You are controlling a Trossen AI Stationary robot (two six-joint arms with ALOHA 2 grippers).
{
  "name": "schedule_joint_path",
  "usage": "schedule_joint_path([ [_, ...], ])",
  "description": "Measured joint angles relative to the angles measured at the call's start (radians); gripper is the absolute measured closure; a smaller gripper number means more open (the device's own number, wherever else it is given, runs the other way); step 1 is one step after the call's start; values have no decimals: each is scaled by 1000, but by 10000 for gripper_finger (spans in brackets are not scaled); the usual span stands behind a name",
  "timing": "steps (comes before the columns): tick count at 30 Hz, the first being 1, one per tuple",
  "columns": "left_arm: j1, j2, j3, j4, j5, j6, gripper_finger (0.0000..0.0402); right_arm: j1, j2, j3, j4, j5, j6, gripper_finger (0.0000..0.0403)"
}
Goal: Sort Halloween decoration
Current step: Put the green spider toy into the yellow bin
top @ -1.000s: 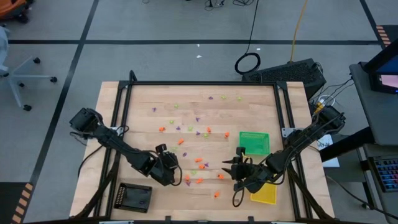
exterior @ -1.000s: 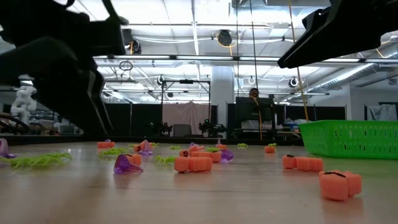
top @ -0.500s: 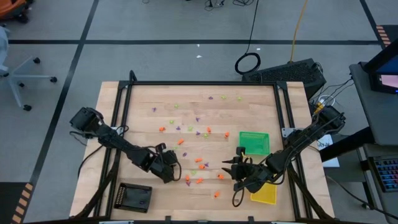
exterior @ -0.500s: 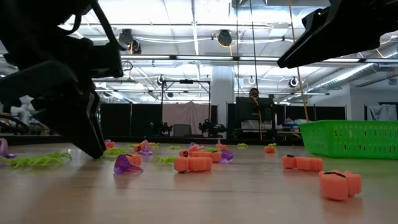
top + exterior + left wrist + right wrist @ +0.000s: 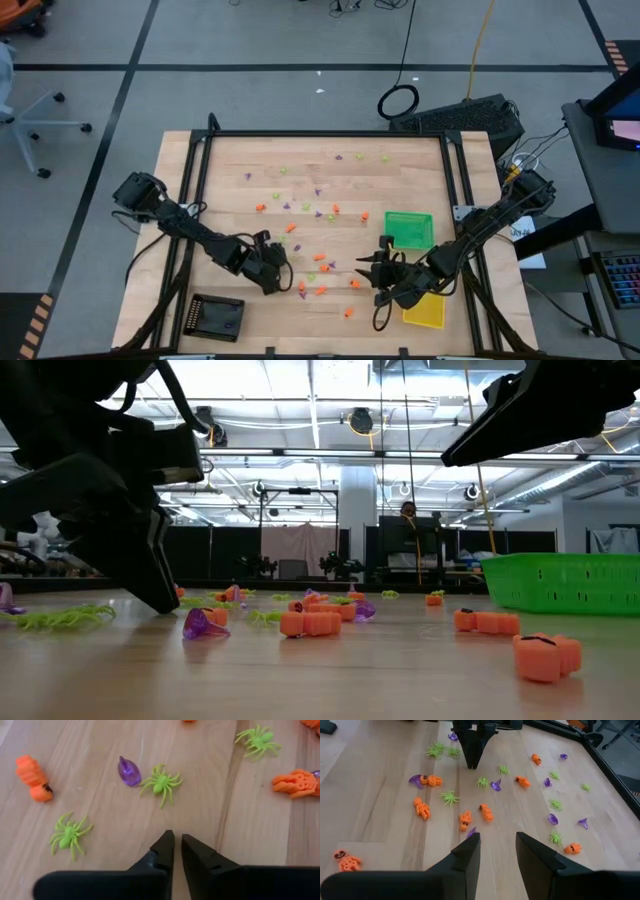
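Left end effector (image 5: 177, 851) nearly clenched, empty, tips on wooden table (image 5: 230, 160), right end effector (image 5: 495, 851) released, trinkets (image 5: 318, 275) scattered

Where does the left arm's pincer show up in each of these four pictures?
High view: left pincer, lower left of the middle.
Low view: big dark shape at the left, tips at the table.
Left wrist view: bottom middle.
Right wrist view: top middle.
Shared landmark: the wooden table strewn with trinkets.
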Motion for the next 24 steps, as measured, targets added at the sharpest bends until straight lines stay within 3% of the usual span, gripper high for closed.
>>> schedule_joint_path([
  [4,0,0,0,1,-1,-9,398,0,0,0,8,0,0,292],
  [15,5,1,24,102,-61,-6,372,0,0,0,16,-2,0,292],
  [19,10,1,16,86,-99,19,345,0,0,0,16,-2,0,292],
  [24,21,1,16,97,-127,83,280,0,0,0,16,-3,0,292],
])
